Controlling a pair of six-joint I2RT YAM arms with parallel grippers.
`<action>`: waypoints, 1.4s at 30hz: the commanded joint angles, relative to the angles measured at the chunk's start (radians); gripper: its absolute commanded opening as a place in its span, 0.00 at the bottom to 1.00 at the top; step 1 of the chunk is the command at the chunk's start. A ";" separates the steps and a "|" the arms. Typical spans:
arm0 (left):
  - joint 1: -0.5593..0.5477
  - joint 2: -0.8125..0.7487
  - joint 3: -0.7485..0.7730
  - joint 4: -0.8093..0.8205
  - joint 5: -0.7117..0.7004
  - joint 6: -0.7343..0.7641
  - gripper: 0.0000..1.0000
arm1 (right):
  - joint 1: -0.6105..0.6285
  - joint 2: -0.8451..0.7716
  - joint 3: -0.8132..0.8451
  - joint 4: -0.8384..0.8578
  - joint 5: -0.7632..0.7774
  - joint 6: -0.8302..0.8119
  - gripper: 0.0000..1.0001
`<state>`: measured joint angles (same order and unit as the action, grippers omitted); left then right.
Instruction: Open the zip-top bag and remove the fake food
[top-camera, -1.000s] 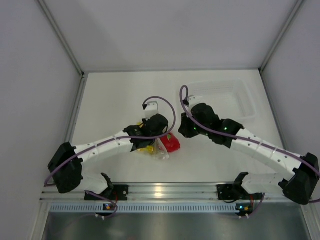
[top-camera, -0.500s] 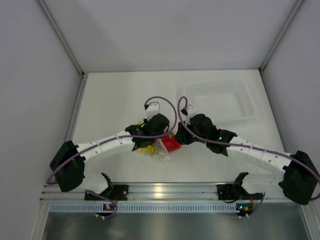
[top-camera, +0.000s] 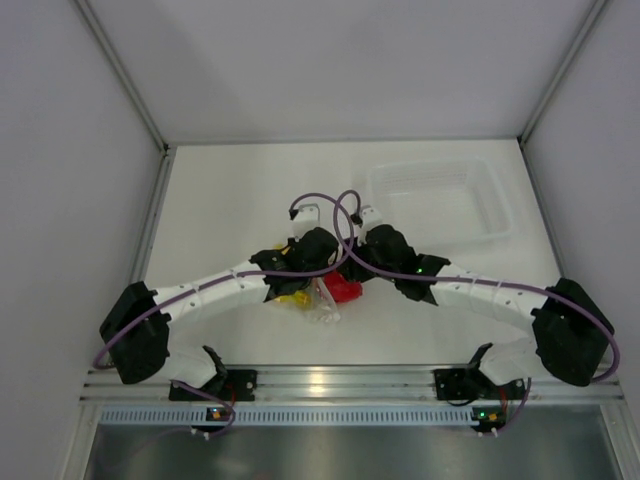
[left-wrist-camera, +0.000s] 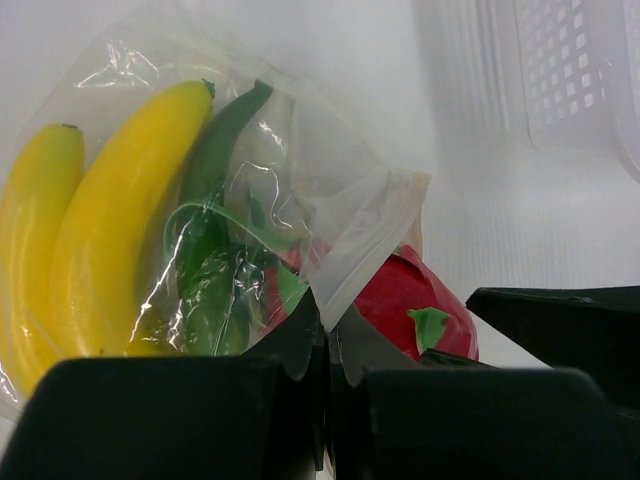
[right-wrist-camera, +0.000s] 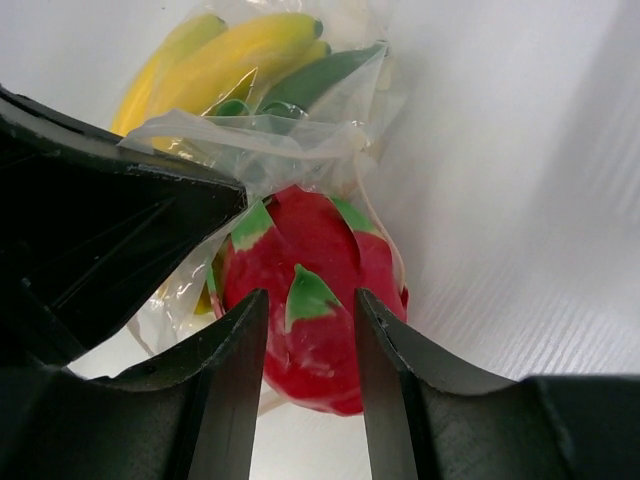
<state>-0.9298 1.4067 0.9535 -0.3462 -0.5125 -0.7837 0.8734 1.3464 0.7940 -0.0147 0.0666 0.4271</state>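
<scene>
Zip-top bag (left-wrist-camera: 345, 215): clear, white glare streaks. Bananas (left-wrist-camera: 110, 230): yellow, dark tips. Small piece (left-wrist-camera: 205, 270): green. Fruit (right-wrist-camera: 320, 235): red w/ green leaf patches. Tray (left-wrist-camera: 560, 70): clear, grid of tiny holes. Left gripper (left-wrist-camera: 322, 325) & right gripper (right-wrist-camera: 310, 300): black. Arms (top-camera: 210, 288): white, black joints. Cables (top-camera: 322, 195): purple. Table (top-camera: 230, 190): white.

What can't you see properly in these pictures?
- Left wrist view: the left gripper hides the lower ends of the yellow plastic bananas and the green plastic piece.
- Right wrist view: the left gripper's body covers one side of the clear crinkly zip-top bag; whether the right gripper touches the red strawberry-like fruit is unclear.
- Top view: both grippers cover most of the bag.
- Zip strip open or shut: cannot tell.
</scene>
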 joint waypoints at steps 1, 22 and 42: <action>0.003 -0.043 0.021 0.010 0.005 -0.005 0.00 | 0.009 0.036 0.047 0.102 0.025 -0.016 0.41; 0.006 -0.051 0.016 0.010 -0.004 -0.002 0.00 | 0.009 0.060 -0.006 0.148 -0.010 -0.025 0.04; 0.016 -0.049 0.021 0.010 -0.001 0.000 0.00 | 0.029 -0.001 -0.024 -0.082 -0.002 -0.002 0.41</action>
<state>-0.9188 1.3956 0.9535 -0.3489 -0.5091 -0.7834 0.8852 1.3788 0.7918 -0.0463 0.0818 0.4282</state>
